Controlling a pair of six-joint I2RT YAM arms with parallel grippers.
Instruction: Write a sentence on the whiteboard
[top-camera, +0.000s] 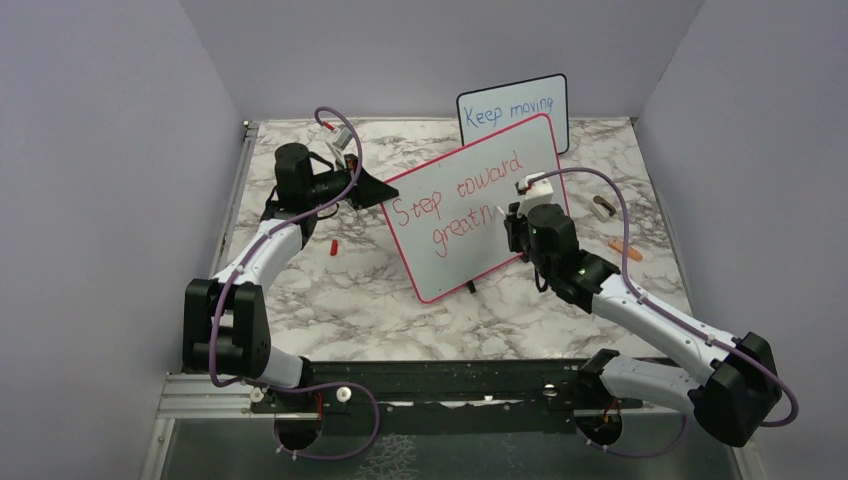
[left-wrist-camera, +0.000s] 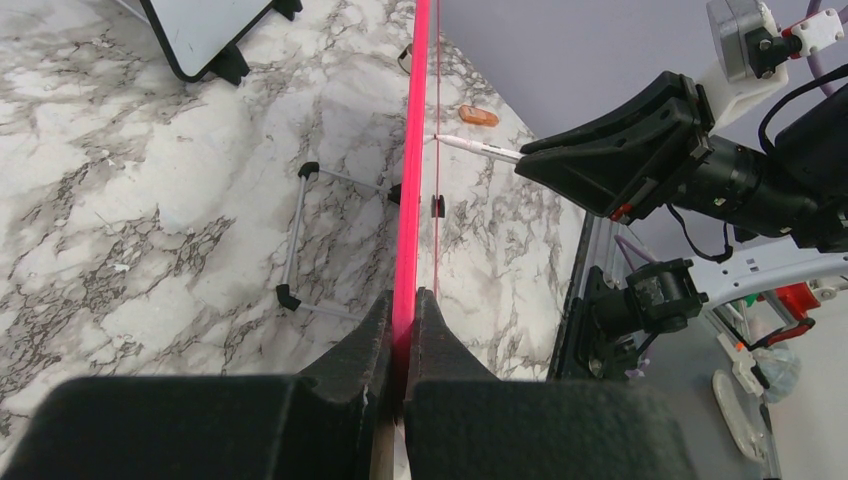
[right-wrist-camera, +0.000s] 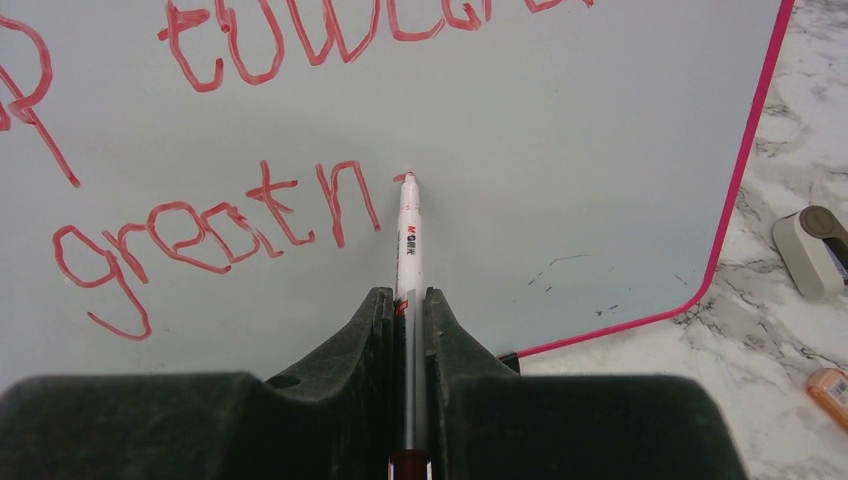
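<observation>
Whiteboard (top-camera: 470, 262), upright on desk (top-camera: 350, 290): edge pinched in closed left gripper (left-wrist-camera: 403, 312), steadying it. Right gripper (right-wrist-camera: 408, 300) clamped on marker (right-wrist-camera: 408, 235), tip at board after "greatn"; sentence (top-camera: 460, 205) unfinished.
</observation>
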